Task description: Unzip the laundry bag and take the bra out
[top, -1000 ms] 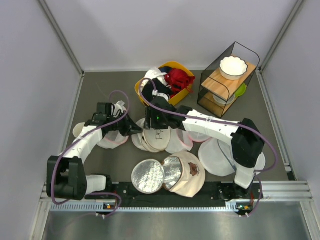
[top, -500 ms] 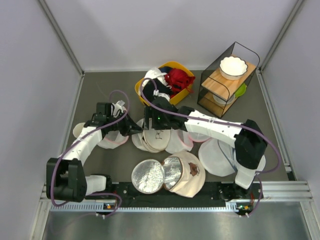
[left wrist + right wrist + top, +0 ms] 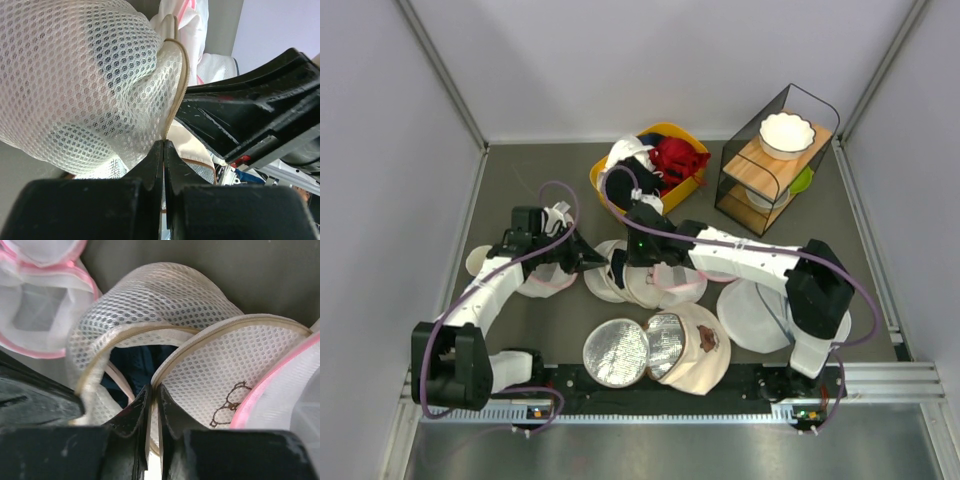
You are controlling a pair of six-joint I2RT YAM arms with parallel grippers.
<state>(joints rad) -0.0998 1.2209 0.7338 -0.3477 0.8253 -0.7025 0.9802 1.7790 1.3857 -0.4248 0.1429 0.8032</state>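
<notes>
The cream mesh laundry bag [image 3: 165, 300] lies between my two grippers, and its zip is open. Its flat flap [image 3: 230, 370], marked with small glasses, stands away from the drum. My right gripper [image 3: 153, 390] is shut on the flap's beige rim. My left gripper [image 3: 164, 145] is shut on the bag's zip seam [image 3: 177, 85] on the opposite side. From above, the left gripper [image 3: 590, 262] and right gripper [image 3: 645, 270] flank the bag [image 3: 618, 285]. Inside the mouth I see dark blue and a pale peach strip [image 3: 116, 382]. The bra is otherwise hidden.
Pink-trimmed mesh bags lie left [image 3: 542, 282] and right [image 3: 692, 285] of the bag. A yellow basket [image 3: 672, 195] of red and white-black garments stands behind. A wire rack [image 3: 738, 170] with a white bowl is at back right. Flat white discs [image 3: 760, 315] and silver discs [image 3: 617, 352] lie nearer.
My right gripper has shut on the flap's rim and shifted right and nearer. The flap has pulled away from the drum. The left gripper holds as before.
</notes>
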